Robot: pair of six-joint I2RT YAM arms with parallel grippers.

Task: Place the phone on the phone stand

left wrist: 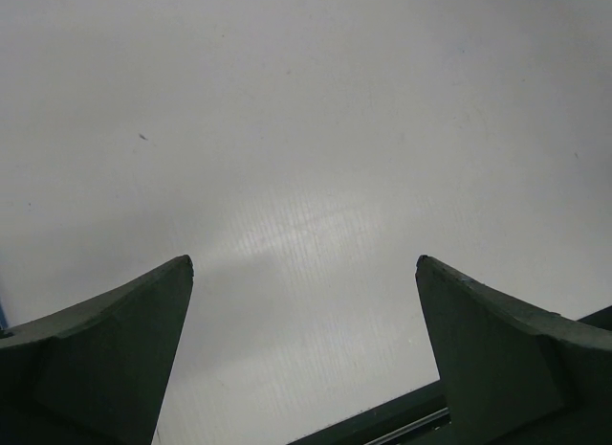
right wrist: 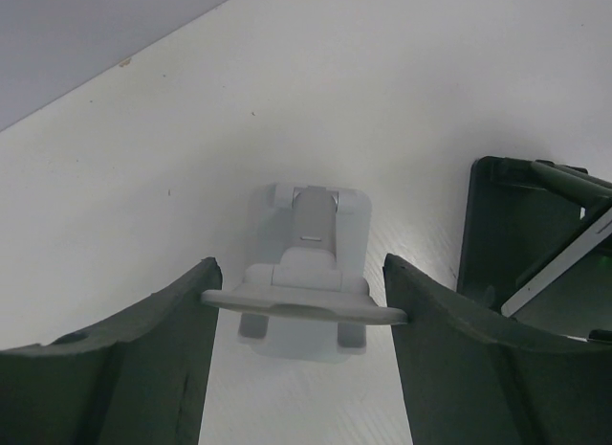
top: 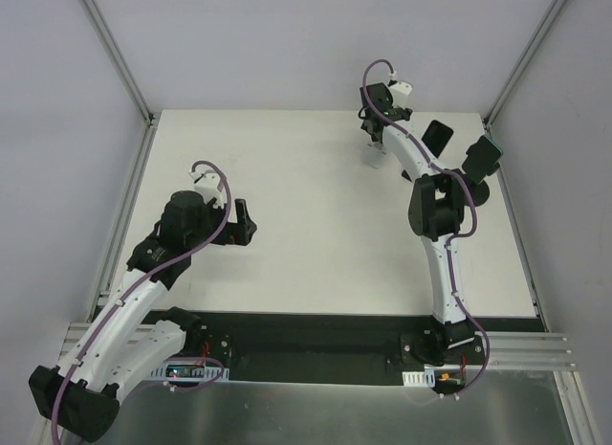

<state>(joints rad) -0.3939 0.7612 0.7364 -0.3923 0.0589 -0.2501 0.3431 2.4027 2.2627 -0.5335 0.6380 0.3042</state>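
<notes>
We see the right gripper (right wrist: 301,273) at upper right of the top view, jaws clamped on the phone stand (right wrist: 308,236), a black stand just beside. The left gripper (left wrist: 304,263) has its jaws apart

Your right gripper (right wrist: 301,261) straddles white phone stand (right wrist: 311,273), dark fingers (right wrist: 124,368) low in frame on either side. Stand's top plate seen edge-on, its two ends touching inner faces of both fingers. Hinged base below it, flat on white table (right wrist: 411,91). To your right, dark phone (right wrist: 497,225) stand sits near white one but apart from it, lower part hidden behind right finger. Pale strip crosses its corner, nature unclear. Grey wall (right wrist: 67,33) fills upper left.
</notes>
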